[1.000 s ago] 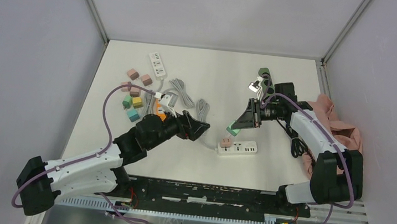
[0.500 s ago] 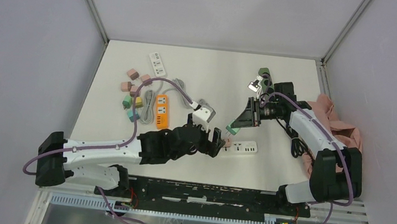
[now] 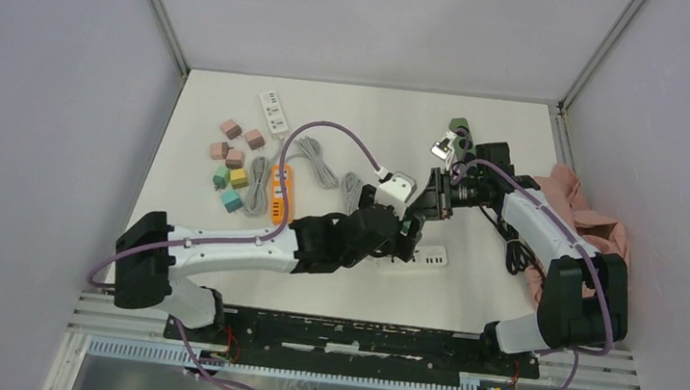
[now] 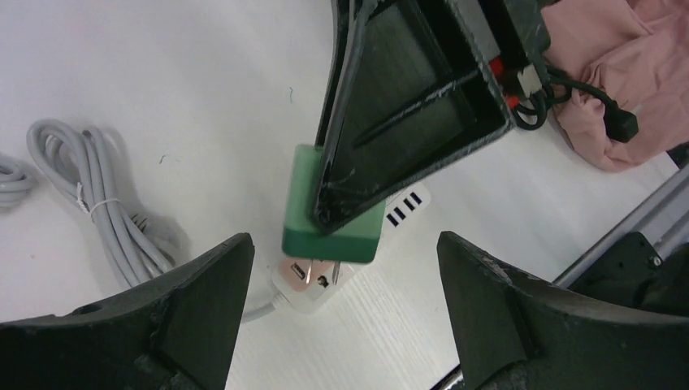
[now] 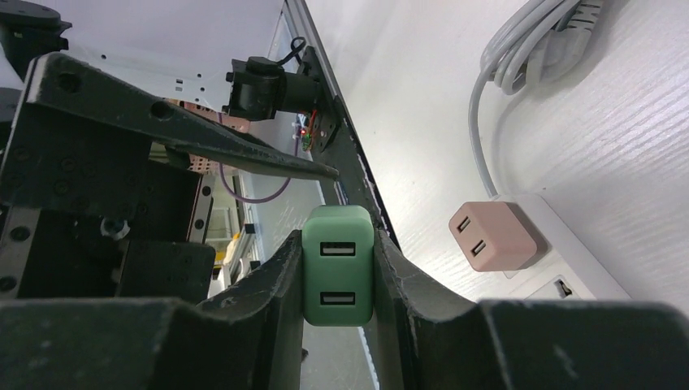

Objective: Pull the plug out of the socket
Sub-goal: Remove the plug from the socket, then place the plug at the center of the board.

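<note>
Fingers [image 4: 191, 301] of left gripper [image 4: 341, 280] stand wide, empty; right gripper [image 5: 339, 248] clamps green plug [image 5: 337, 276]. Better straddle green plug squarely, then close before right gripper lets go.

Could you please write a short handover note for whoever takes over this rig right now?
Hands: the right hand is shut on the green plug, held clear above the white power strip. The left hand is open and empty, reaching around the green plug.
Done: the green plug is out of its socket.
Left: the pink plug sits plugged into the strip; likely next, close the left hand on the green plug and take it from the right hand.
</note>
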Robot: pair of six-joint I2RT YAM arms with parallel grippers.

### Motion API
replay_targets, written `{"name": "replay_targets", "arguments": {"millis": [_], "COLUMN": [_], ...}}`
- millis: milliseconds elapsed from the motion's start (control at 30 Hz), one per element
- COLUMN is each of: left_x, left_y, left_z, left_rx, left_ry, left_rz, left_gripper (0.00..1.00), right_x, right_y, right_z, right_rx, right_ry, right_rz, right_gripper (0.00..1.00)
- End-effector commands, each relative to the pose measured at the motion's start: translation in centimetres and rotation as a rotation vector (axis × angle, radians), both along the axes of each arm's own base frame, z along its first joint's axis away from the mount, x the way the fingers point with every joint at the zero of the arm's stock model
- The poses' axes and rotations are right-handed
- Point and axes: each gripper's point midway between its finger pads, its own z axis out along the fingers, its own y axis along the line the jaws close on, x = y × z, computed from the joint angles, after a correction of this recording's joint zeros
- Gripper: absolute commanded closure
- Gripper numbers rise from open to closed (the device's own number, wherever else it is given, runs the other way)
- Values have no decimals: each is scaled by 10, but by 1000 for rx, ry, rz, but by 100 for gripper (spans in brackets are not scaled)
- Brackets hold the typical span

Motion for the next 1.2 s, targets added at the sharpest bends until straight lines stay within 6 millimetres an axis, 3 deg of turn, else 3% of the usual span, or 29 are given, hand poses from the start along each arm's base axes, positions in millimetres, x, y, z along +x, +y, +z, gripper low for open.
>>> {"name": "replay_targets", "arguments": {"millis": [0, 200, 367, 433, 533, 733, 900, 1167], "left_x": [23, 35, 32, 31, 30, 28, 22, 26], "left_y": [-4, -3, -12, -13, -13, 6, 33, 102], "left_z": [15, 2, 1, 1, 1, -3, -17, -45], "left_rx": [22, 111, 104, 108, 122, 135, 123, 22], "left_ry": [-47, -59, -51, -53, -61, -80, -48, 56], "left_rz": [130, 189, 129, 114, 91, 80, 79, 196], "left_gripper": [11, 20, 59, 69, 96, 97, 97, 97], "right_x": [2, 1, 1, 1, 1, -5, -7, -9], "right_y": [1, 2, 2, 2, 2, 1, -1, -5], "right_z": [9, 10, 10, 9, 9, 18, 20, 19], "right_rx": [38, 41, 41, 40, 41, 65, 56, 23], "right_ry": [-24, -25, -22, -20, -21, -75, -140, -206], "right_rz": [12, 15, 16, 15, 18, 62, 94, 111], "right_gripper": [94, 94, 93, 93, 90, 59, 42, 33]}}
